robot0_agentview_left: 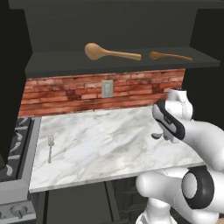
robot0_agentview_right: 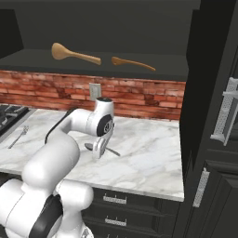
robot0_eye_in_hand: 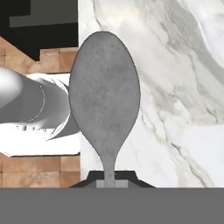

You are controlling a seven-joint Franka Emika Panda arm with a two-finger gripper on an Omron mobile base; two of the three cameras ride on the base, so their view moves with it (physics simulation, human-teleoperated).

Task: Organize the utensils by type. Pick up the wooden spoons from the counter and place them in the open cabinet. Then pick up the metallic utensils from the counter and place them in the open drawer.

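Note:
My gripper is shut on the neck of a grey metal spoon, whose bowl points away from the hand. The gripper hangs low over the white marble counter with the spoon in it; I cannot tell whether the spoon touches the slab. From the left, the spoon's bowl peeks out beside the hand. A small metal fork lies on the counter's left end. Both wooden spoons, the large tan one and the small darker one, rest on the open cabinet's shelf.
A dark stove top borders the counter on the left. A wall outlet sits in the brick wall. A tall dark cabinet stands at the right. Below the counter's front edge a dark grey box juts out, apparently the open drawer.

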